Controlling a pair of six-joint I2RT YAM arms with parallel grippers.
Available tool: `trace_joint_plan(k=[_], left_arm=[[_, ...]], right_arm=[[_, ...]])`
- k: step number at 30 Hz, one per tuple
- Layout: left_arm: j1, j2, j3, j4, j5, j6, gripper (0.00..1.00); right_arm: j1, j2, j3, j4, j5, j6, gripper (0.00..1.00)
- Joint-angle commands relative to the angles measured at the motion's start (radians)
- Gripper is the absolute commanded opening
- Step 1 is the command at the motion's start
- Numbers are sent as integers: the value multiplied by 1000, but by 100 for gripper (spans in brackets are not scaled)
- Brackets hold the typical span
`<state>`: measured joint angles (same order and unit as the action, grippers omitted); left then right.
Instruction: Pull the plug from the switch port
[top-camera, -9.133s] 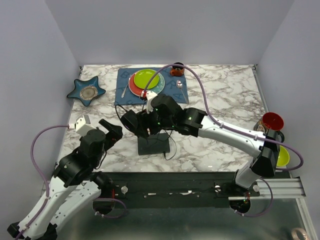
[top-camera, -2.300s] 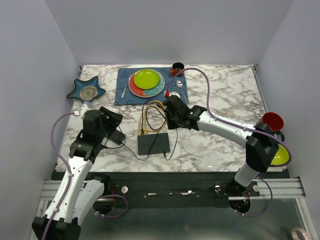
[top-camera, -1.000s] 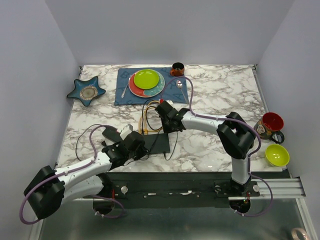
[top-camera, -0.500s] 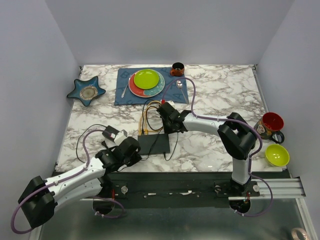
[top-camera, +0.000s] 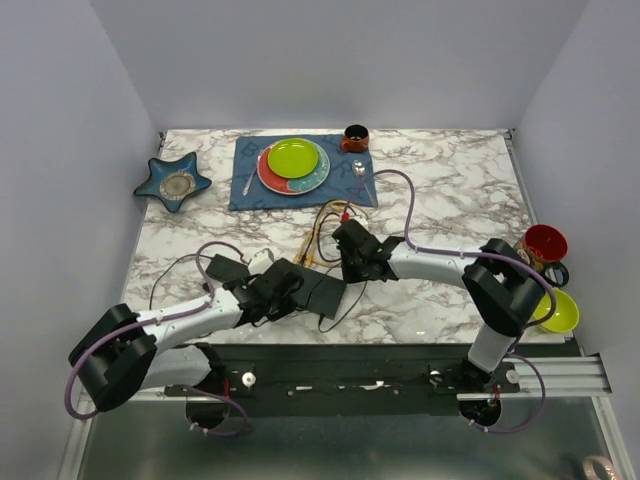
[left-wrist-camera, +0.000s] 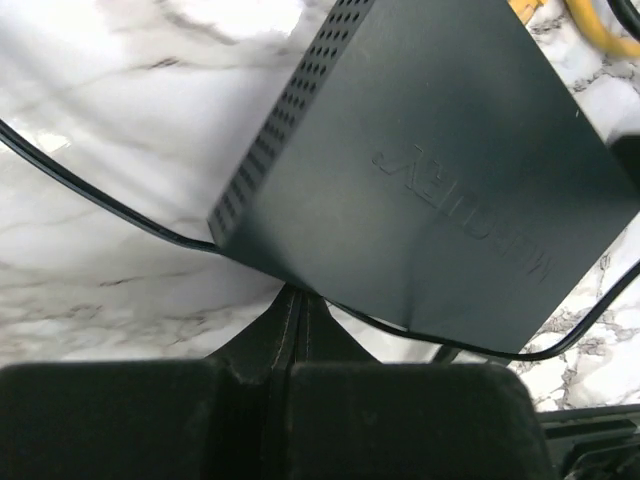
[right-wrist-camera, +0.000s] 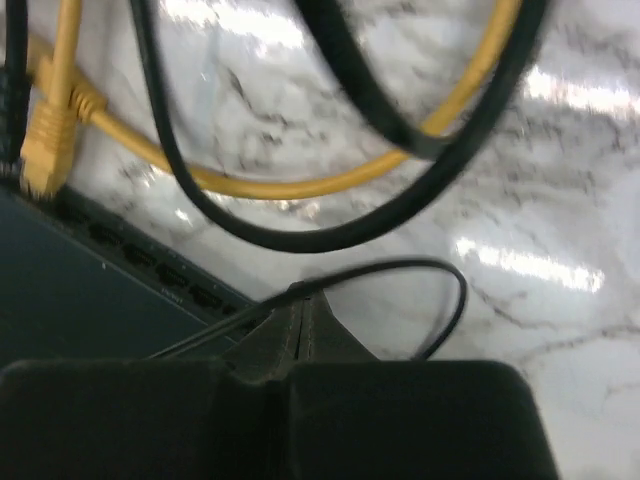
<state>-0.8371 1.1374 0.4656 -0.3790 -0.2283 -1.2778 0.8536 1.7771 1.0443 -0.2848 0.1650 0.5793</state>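
The switch (top-camera: 318, 294) lies skewed near the table's front edge, a flat black box (left-wrist-camera: 430, 170). A yellow plug (right-wrist-camera: 44, 148) sits in a port along its socket edge (right-wrist-camera: 120, 262), with yellow cable (top-camera: 322, 232) looping away behind. My left gripper (top-camera: 292, 287) is shut, its tips (left-wrist-camera: 297, 296) against the switch's near edge. My right gripper (top-camera: 347, 271) is shut too, tips (right-wrist-camera: 304, 292) just off the socket edge to the right of the plug. A thin black cord (right-wrist-camera: 420, 270) lies across those tips.
A black power brick (top-camera: 222, 268) lies left of the switch, its thin cord (left-wrist-camera: 90, 195) trailing under the box. A blue mat (top-camera: 250, 180) with stacked plates (top-camera: 293, 160), a star dish (top-camera: 173, 182) and an orange cup (top-camera: 354, 137) stand behind. A red mug (top-camera: 545, 243) and green bowl (top-camera: 562, 312) stand far right.
The left gripper has slid right onto the switch, which has turned askew and shifted right. The right gripper and the yellow cable loops have also moved right and nearer.
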Motion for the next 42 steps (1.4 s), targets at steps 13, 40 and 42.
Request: trace_joint_plan(k=[13, 40, 42], left_arm=[[26, 390, 392, 51, 1, 271, 8], [124, 212, 219, 161, 60, 213, 8], [119, 232, 220, 170, 61, 213, 8]], right_arm=[[156, -209, -213, -20, -48, 154, 1], [-68, -84, 194, -269, 180, -18, 1], [-86, -55, 191, -269, 165, -13, 1]])
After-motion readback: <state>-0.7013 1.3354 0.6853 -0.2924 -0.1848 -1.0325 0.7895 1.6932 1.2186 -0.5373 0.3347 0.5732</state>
